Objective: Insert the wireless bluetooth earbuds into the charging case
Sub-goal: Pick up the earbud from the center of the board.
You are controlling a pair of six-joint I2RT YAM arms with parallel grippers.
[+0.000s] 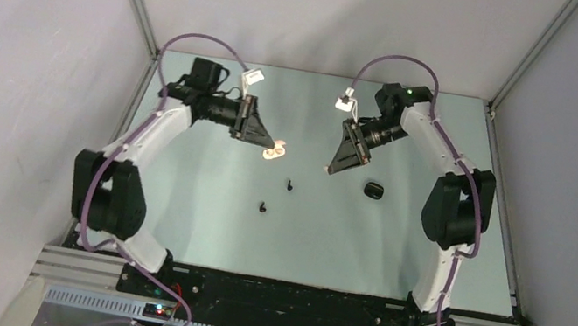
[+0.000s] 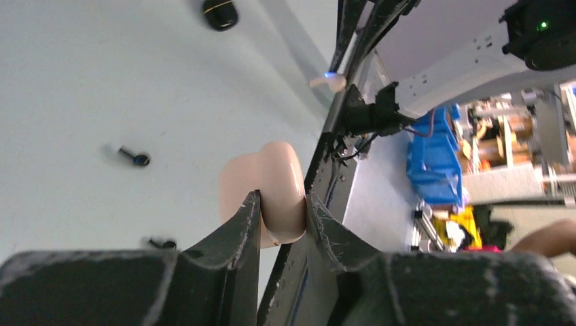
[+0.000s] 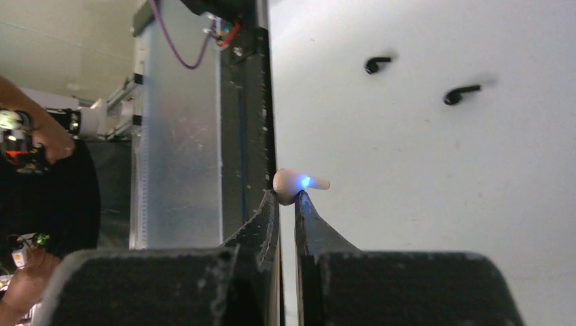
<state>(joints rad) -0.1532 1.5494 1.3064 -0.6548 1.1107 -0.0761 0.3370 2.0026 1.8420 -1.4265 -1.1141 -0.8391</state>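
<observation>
Our left tool [image 1: 276, 147] is clamped across the cream case [image 2: 275, 187]. It holds the case well above the desk [image 1: 195, 227], a little toward 12 o'clock from the centre. Two lobes show, so we judge the lid is open, though the wells are hidden from us.

Our right tool [image 3: 286, 197] is pinched shut on the cream earbud [image 3: 293, 182]. It grips the rounded head at the very fingertips, with the stem and a blue light jutting out. The bud hangs at 3 o'clock of the case, near it but apart.

Two black earbuds [image 1: 289, 186] lie loose on the desk at about 5 and 6 o'clock of the case. The black case [image 1: 374, 190] rests further out at 3 o'clock.

We judge the bud to be very light, rigid and glossy. In so shallow a pinch it could pivot or squirt free, so we would hold the head and leave the stem free to lead into its well. The case is smooth and pebble-like, best gripped across the base flanks with the lid and wells clear.
</observation>
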